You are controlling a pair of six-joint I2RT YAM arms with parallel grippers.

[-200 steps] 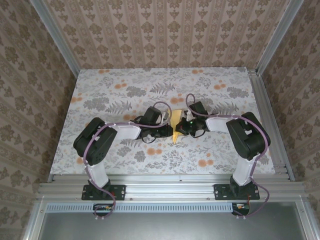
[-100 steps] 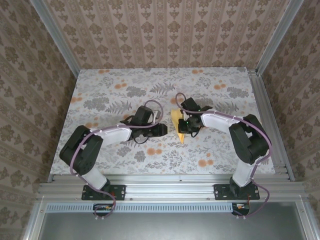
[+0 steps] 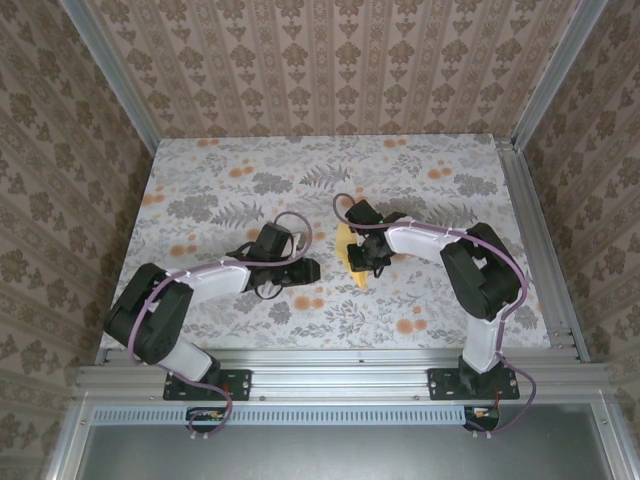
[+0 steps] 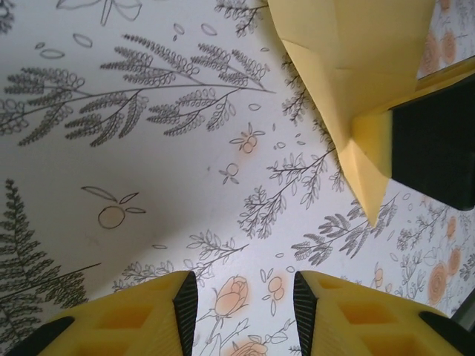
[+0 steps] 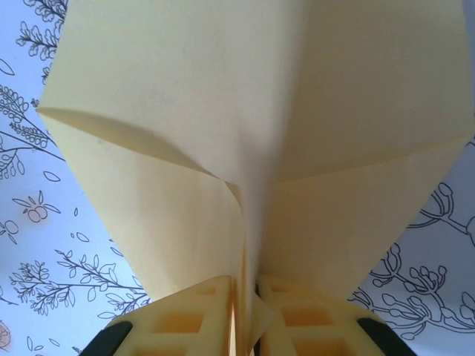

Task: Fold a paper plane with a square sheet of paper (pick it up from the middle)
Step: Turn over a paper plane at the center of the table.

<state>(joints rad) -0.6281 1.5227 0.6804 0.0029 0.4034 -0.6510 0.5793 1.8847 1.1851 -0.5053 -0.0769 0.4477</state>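
Note:
The square sheet of paper now stands folded as a pale-yellow paper plane (image 3: 351, 250), its point (image 4: 371, 211) aimed at the near side just over the table. My right gripper (image 3: 364, 256) grips it from the right. In the right wrist view the jaws (image 5: 249, 319) are nearly together with the plane's centre fold (image 5: 260, 96) pinched between them, and the wings spread out above. My left gripper (image 3: 311, 268) sits to the plane's left, apart from it. Its yellow fingers (image 4: 133, 319) stand open over bare table, with nothing between them (image 4: 245, 311).
The table (image 3: 200, 200) wears a grey leaf and orange flower print. Aluminium rails (image 3: 530, 230) edge it, and patterned walls close in the far side and both flanks. Both arms reach toward the middle, with open table behind the plane.
My left gripper has opened and drawn back to the left, away from the paper. My right gripper has turned with the plane still between its fingers.

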